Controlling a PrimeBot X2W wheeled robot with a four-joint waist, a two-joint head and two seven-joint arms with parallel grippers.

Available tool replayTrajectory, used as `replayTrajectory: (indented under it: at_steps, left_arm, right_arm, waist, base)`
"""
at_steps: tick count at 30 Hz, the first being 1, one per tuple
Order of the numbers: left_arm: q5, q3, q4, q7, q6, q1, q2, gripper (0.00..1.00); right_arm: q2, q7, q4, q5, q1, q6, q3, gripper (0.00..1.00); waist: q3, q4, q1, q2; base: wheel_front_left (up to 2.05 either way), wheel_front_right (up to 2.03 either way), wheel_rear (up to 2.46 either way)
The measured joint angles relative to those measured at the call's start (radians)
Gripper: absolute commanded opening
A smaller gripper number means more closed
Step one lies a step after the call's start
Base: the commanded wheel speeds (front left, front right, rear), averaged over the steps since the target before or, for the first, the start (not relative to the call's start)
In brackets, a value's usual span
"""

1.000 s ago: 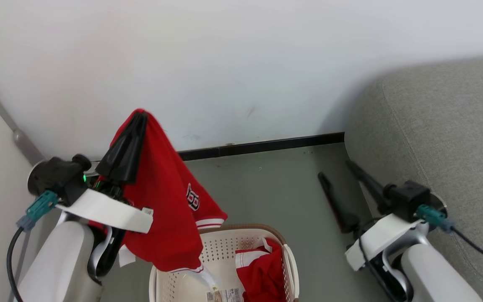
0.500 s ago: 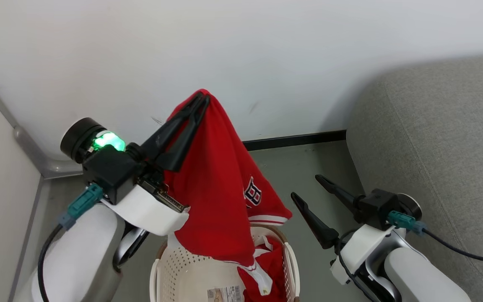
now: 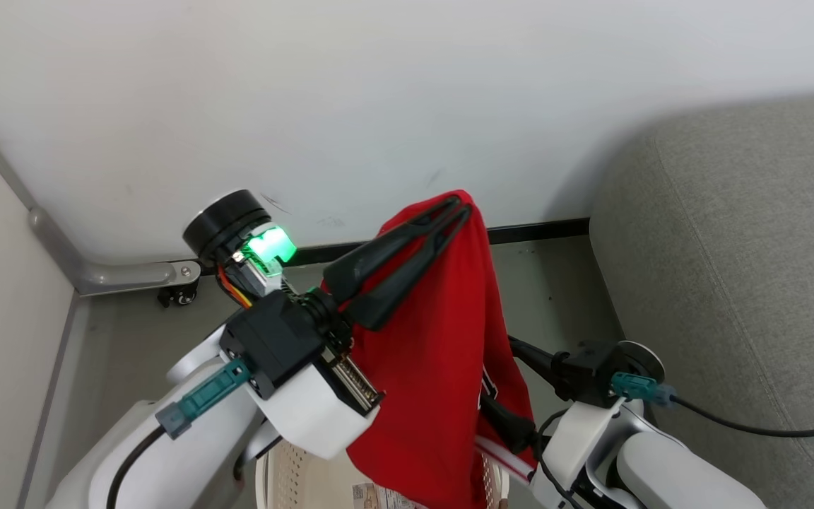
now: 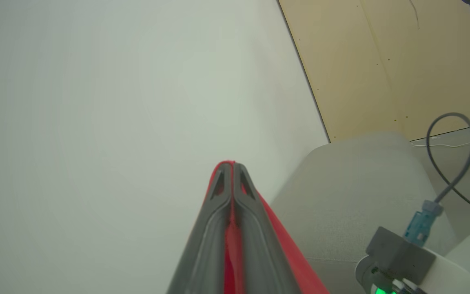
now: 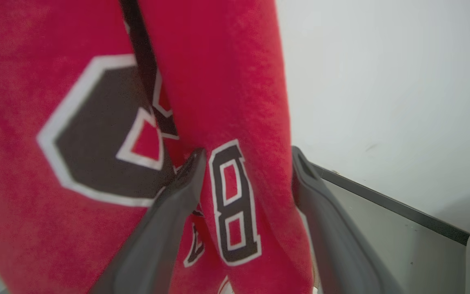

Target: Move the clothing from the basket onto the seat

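My left gripper (image 3: 458, 205) is shut on a bright red jersey (image 3: 442, 367), which it holds high by a pinched fold; in the left wrist view the red cloth shows between the closed left gripper (image 4: 231, 166). The jersey hangs down over the cream basket (image 3: 281, 475) at the bottom edge. My right gripper (image 5: 246, 155) is open, with a fold of the jersey (image 5: 222, 102) bearing black-and-white lettering between its spread fingers (image 3: 528, 357). The grey seat (image 3: 732, 247) is on the right.
A white wall runs behind, with a black skirting strip (image 3: 538, 230) at the grey floor (image 3: 152, 332). A metal rail and a small caster (image 3: 179, 294) sit in the left corner. A tan panel (image 4: 382, 61) stands beyond the seat (image 4: 353, 188).
My left gripper has swung right and nearer the seat with the jersey, which now hangs against my open right gripper. The head view has also turned a little.
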Motion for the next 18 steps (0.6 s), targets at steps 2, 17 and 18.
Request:
replayTrajectory:
  at_steps: [2,17,18]
  left_arm:
    - [0.000,-0.020,-0.014,0.000,0.000,-0.012,0.000,0.00]
    - [-0.002,-0.009,0.021,0.006,0.000,-0.017,0.041,0.00]
    - [-0.002,0.000,0.031,0.008,0.002,-0.016,0.046,0.00]
  right_arm:
    - [-0.002,0.000,0.001,0.012,-0.008,0.000,0.025,1.00]
    - [-0.027,0.000,-0.031,0.081,-0.079,0.000,0.074,0.00]
    - [-0.030,0.000,-0.035,0.084,-0.082,0.000,0.072,0.00]
  waist:
    - [0.002,0.002,0.0000,0.0000]
    - [0.021,0.002,0.0000,0.0000]
    - [0.022,0.001,0.0000,0.0000]
  base:
    - [0.00,0.00,0.00]
    - [0.00,0.00,0.00]
    - [0.00,0.00,0.00]
